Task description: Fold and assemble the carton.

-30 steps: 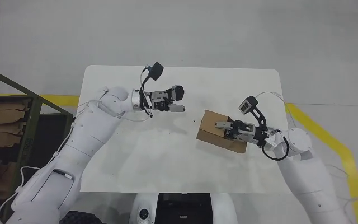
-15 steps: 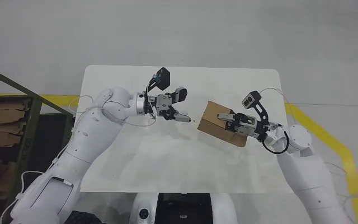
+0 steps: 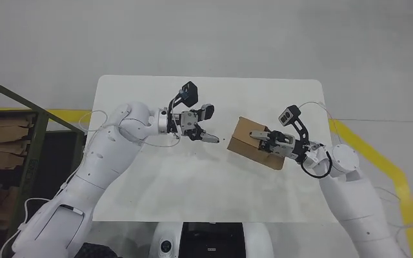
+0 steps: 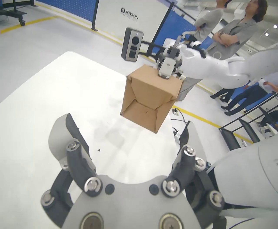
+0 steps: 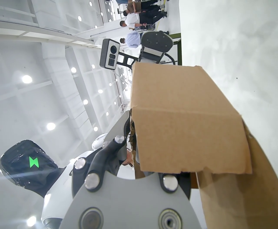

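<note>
Right of the desk (image 3: 181,187) centre, the right jaws clamp one wall of the brown carton (image 3: 244,142), holding it tilted off the surface, its folded bottom facing left. Slightly farther left, the left jaws gape wide, empty, apart from it.

We take this for an industrial robot test hall rather than a home or an office. From above, the white table (image 3: 161,187) stands on a bare, pale grey floor (image 3: 206,32). At its nine o'clock a green metal rack (image 3: 40,151) holds flat cardboard sheets (image 3: 13,135). Yellow lines (image 4: 21,25) mark the floor (one also passes the table's three o'clock). Blue panels (image 4: 65,9) on black stands and black railings (image 4: 245,128) fence off areas. Overhead we see a high white ceiling with rows of round lights (image 5: 50,126).
</note>
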You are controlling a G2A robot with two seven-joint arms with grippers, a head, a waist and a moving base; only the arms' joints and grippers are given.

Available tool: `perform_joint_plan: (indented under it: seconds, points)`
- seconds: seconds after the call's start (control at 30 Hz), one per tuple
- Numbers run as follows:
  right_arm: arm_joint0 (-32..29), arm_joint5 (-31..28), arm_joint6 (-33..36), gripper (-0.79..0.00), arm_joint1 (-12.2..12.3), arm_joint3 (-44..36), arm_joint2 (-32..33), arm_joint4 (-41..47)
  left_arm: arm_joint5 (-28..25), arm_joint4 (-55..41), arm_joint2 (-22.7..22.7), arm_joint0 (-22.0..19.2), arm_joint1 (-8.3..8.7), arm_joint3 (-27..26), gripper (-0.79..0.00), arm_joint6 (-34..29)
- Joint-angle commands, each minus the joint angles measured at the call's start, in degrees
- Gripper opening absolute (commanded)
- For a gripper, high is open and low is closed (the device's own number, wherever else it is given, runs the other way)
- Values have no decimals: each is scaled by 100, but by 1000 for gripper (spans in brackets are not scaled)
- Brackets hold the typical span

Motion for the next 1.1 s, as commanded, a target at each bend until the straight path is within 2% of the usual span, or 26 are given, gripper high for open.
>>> perform_joint_plan:
  seconds: [0.0,0.23,0.47,0.57,0.8,1.07]
  points:
    - [25,-87,78,-785,-3,74,-15,4,-96,228,77,-84,8,-10,0,-53]
    - [295,-238,233,-785,-64,399,-327,-80,-96,663,261,-39,195,-306,0,686]
    - [500,-565,227,-785,-142,587,-647,-220,-96,876,799,-111,445,-421,0,1202]
    - [569,-611,305,-785,-168,692,-749,-190,-96,1283,917,-141,552,-436,0,1814]
    - [710,-665,561,-785,-217,865,-917,-64,-96,2749,1249,-106,795,-377,0,3758]
    - [762,-806,386,-785,-246,872,-992,-238,-96,3621,1927,-442,986,-90,0,5087]
